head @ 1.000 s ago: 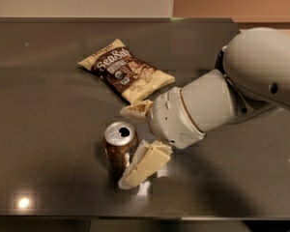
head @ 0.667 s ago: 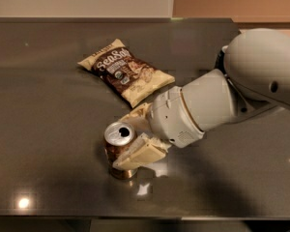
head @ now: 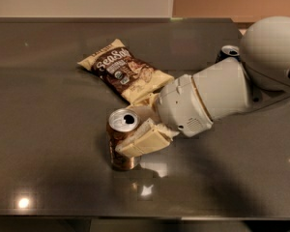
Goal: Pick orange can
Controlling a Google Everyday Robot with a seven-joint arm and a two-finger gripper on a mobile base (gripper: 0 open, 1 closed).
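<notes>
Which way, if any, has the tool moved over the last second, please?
Yes. The tool closed: its near finger swung up toward the unmoved chip bag, onto the orange can.

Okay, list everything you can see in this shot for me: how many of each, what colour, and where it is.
orange can: one, copper-orange with a silver top, front centre of the table.
snack bag: one, cream and brown, lying flat behind the orange can.
dark can: one, dark with a silver top, far right, mostly hidden behind the arm.
table: one, dark grey and glossy, under everything.
arm: one, white, reaching in from the right.
gripper: one, cream fingers, closed on the orange can.
</notes>
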